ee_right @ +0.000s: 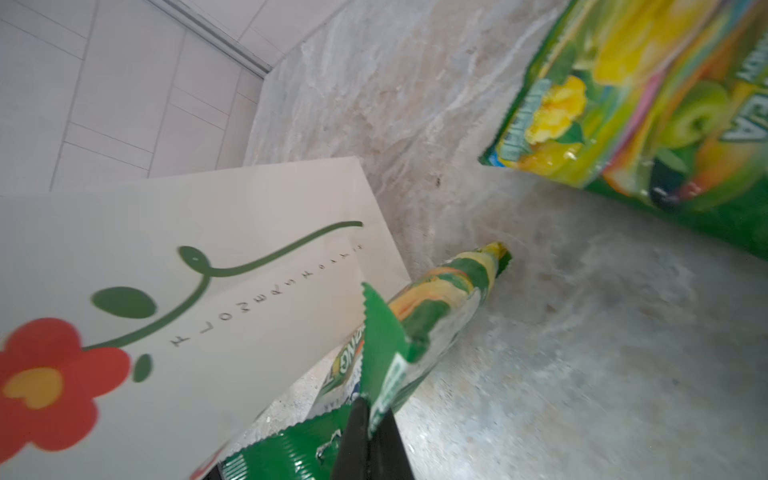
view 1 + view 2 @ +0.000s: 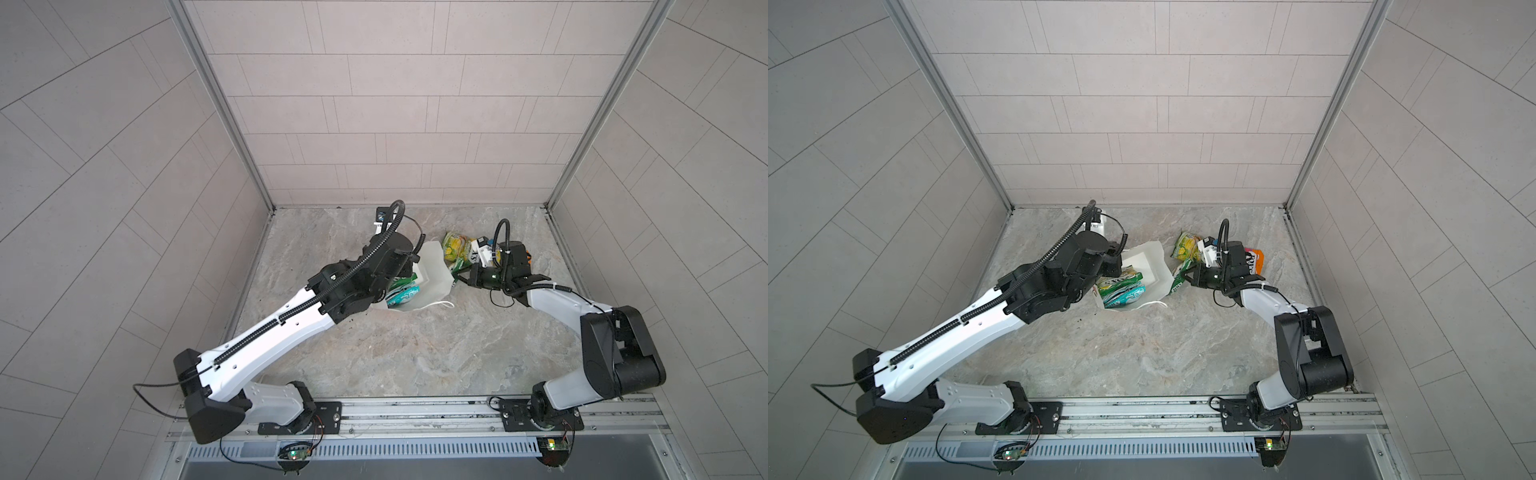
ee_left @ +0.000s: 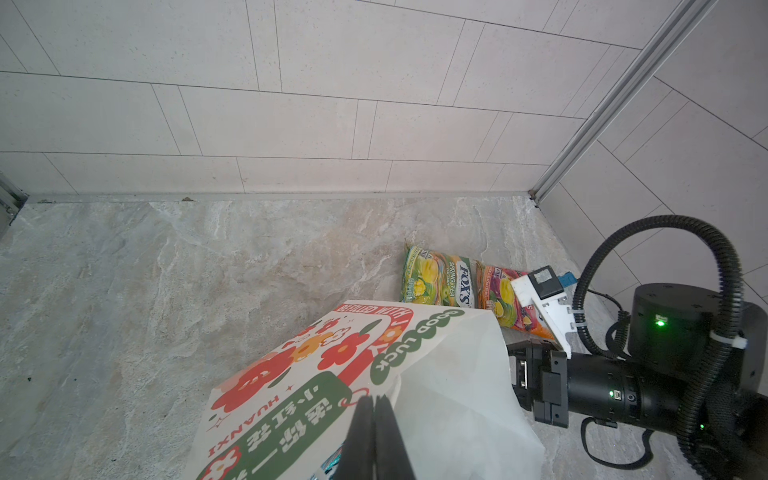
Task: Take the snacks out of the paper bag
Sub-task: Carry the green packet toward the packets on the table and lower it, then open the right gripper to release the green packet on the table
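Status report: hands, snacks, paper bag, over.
Left hand shut on paper bag rim. Right hand shut on green packet, beside bag. Two loose packets on table; more packets inside.

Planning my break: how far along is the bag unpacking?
Done: a green-yellow packet and an orange-pink packet lie on the table. In hand: the right pincer grips a green packet beside the paper bag, whose edge the left pincer pinches. Left: at least a teal packet and a green-white packet inside.
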You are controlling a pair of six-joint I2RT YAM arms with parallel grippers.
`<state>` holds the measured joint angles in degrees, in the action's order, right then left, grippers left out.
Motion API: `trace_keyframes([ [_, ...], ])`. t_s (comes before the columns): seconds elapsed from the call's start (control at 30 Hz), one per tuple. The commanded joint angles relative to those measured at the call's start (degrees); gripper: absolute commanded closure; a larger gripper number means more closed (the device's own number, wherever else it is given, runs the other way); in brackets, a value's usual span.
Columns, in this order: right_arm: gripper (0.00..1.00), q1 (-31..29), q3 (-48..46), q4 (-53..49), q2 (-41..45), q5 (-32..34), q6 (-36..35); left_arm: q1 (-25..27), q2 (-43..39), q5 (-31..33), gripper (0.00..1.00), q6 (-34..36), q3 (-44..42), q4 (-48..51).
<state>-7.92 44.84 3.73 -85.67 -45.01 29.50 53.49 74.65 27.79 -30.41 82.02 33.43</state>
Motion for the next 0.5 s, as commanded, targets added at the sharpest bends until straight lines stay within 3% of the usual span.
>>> trace_keyframes([
  [0.0, 1.0, 0.6, -0.3, -6.6, -0.6, 4.6, -5.6, -0.2, -0.7, -0.1, 1.0, 0.6, -0.5, 0.3],
  [0.23, 1.0, 0.7, 1.1, -15.8, 0.7, 15.9, -11.5, -0.2, -0.8, -0.5, 1.0, 0.6, -0.6, 0.3],
  [0.47, 1.0, 0.7, 5.2, -22.5, -1.7, 21.6, -14.5, -0.2, -0.6, -1.2, 1.0, 0.3, -0.7, -0.1],
])
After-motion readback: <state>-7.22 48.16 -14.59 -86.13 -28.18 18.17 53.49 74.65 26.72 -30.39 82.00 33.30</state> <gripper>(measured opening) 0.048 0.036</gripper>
